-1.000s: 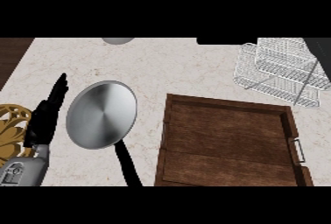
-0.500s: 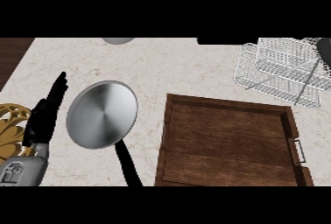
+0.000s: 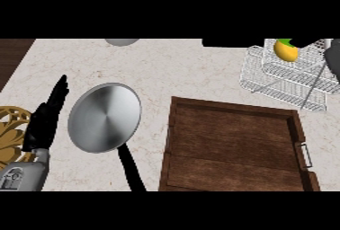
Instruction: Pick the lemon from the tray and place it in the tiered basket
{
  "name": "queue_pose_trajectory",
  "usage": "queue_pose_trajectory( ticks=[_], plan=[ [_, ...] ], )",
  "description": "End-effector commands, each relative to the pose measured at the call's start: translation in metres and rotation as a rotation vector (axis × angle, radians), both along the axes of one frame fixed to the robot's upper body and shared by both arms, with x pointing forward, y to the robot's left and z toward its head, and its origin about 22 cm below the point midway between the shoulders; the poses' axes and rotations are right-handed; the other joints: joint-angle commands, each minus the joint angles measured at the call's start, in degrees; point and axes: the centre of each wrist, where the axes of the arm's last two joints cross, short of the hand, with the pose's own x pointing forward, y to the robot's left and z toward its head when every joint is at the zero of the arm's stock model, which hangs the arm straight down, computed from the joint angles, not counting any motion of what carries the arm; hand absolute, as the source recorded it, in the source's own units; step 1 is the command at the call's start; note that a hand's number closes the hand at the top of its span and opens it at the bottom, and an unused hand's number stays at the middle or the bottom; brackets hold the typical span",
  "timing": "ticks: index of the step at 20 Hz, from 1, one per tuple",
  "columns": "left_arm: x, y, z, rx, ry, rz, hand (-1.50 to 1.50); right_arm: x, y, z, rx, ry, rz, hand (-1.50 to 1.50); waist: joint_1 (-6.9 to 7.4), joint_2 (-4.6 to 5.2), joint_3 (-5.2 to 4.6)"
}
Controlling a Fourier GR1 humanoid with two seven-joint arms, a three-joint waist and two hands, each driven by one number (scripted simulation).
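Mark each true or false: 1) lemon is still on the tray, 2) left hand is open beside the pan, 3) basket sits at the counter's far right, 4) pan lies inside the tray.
1) False. The lemon is up at the wire basket; the wooden tray shows nothing on it.
2) True. The left hand rests with straight fingers, left of the pan.
3) True.
4) False. The pan lies on the counter, left of the tray.

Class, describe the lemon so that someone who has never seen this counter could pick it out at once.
Start at the big wooden tray at the lower right, then look up to the white wire tiered basket in the far right corner. The lemon sits at its top: the only yellow, rounded thing among thin wires.
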Motion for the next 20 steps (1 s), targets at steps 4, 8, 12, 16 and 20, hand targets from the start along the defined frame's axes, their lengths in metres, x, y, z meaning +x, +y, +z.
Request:
queue_pose_trajectory(
  ticks=[4,8,12,16,20],
  plan=[
    [0.003,0.019,-0.006,0.018,0.004,0.022,0.00,-0.012,-0.024,-0.008,0.092,-0.181,-0.033,-1.50,-0.69,0.39,0.61],
    [0.001,0.006,-0.003,0.008,-0.005,0.017,0.00,-0.014,-0.016,0.023,0.119,-0.299,-0.045,-1.50,-0.92,0.13,0.60],
    [-0.014,0.020,-0.002,0.009,0.017,0.009,0.00,-0.033,-0.042,0.037,0.103,-0.343,-0.124,-1.50,-1.54,-0.20,0.58],
    [-0.007,0.014,-0.009,0.020,0.017,0.032,0.00,-0.051,-0.058,0.052,0.216,-0.308,-0.203,-1.50,-2.23,-0.24,0.57],
    [-0.007,0.019,0.008,-0.009,0.002,0.055,0.00,-0.092,-0.093,0.047,0.294,-0.278,-0.190,-1.50,-3.75,-0.75,0.61]
  ],
)
